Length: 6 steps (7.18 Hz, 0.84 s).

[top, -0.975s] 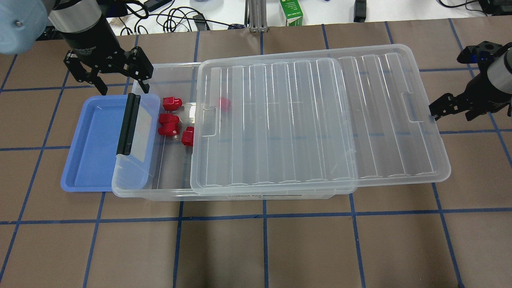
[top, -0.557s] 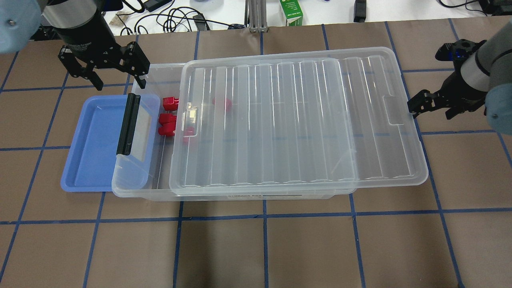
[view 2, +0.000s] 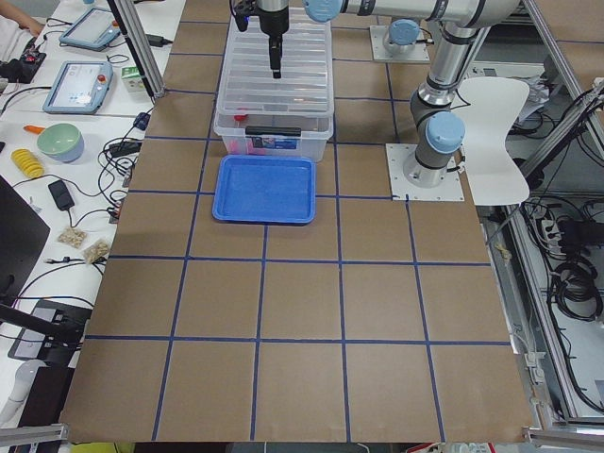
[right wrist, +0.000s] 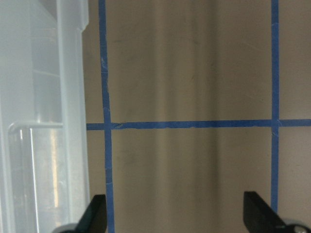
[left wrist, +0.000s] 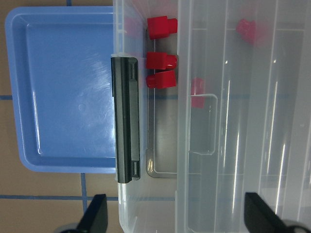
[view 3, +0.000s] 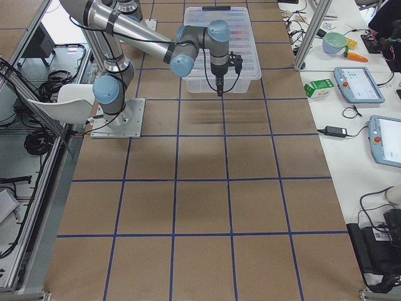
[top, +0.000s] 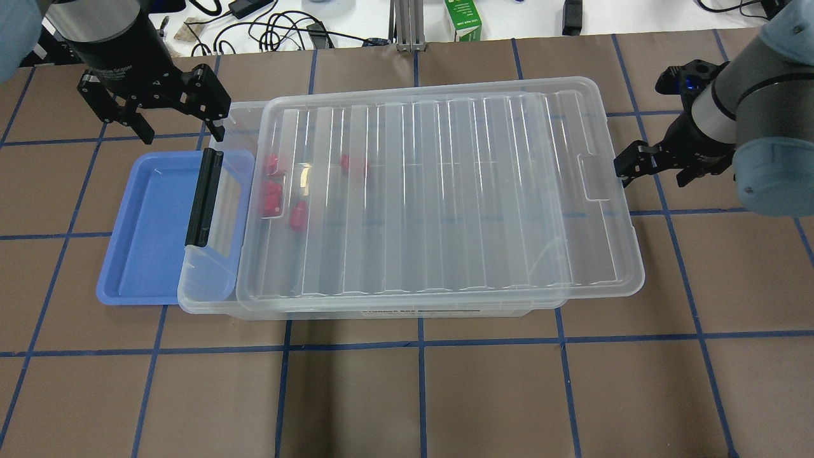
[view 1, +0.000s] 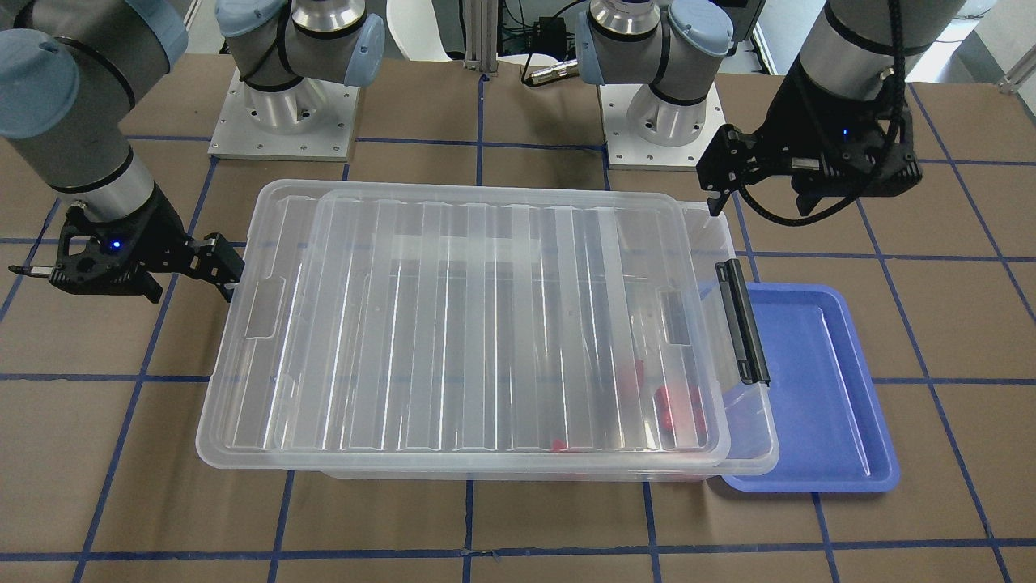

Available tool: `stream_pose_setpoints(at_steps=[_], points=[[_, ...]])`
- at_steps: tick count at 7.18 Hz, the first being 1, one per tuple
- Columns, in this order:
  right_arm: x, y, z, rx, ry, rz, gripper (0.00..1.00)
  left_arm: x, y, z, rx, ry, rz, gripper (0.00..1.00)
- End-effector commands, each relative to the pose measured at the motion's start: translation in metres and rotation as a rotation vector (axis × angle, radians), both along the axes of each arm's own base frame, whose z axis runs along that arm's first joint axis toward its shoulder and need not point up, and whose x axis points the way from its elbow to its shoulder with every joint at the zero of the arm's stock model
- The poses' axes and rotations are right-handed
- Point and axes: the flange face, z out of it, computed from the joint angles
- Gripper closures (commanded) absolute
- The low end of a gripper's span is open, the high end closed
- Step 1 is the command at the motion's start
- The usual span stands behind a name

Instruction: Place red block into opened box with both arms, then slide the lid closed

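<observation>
The clear box (top: pixel 210 300) holds several red blocks (top: pixel 273 197) at its left end, most of them seen through the ribbed clear lid (top: pixel 445 191). In the left wrist view three red blocks (left wrist: pixel 162 60) lie in the narrow uncovered strip beside the black clip bar (left wrist: pixel 127 116). The lid overhangs the box's right end. My right gripper (top: pixel 655 166) is open, one finger against the lid's right short end (right wrist: pixel 73 97). My left gripper (top: pixel 182 130) hangs open above the box's far left corner, holding nothing.
A blue tray (top: pixel 146 229) lies partly under the box's left end. Cables and a green carton (top: pixel 463 19) sit on the white bench beyond the far table edge. Brown tabletop with blue tape lines (top: pixel 420 343) stretches in front of the box.
The lid has slid left over the box and now covers most of the red blocks. The right gripper followed it leftward. The left gripper drew back a little toward the far left.
</observation>
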Motion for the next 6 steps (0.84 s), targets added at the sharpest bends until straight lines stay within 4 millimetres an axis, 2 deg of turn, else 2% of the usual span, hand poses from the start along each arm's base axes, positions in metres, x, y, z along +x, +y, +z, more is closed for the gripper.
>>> stream_pose_setpoints(at_steps=[1,3,6], points=[[0.026,0.001,0.002,-0.018,0.003,0.031,0.00,-0.002,0.015,0.016,-0.032,0.006,0.000,0.00],[0.039,0.002,0.001,-0.019,0.000,0.040,0.00,-0.003,0.014,0.014,-0.028,0.015,0.000,0.00],[0.034,-0.009,0.010,-0.032,0.033,0.058,0.00,-0.003,0.023,0.021,-0.032,0.007,-0.002,0.00]])
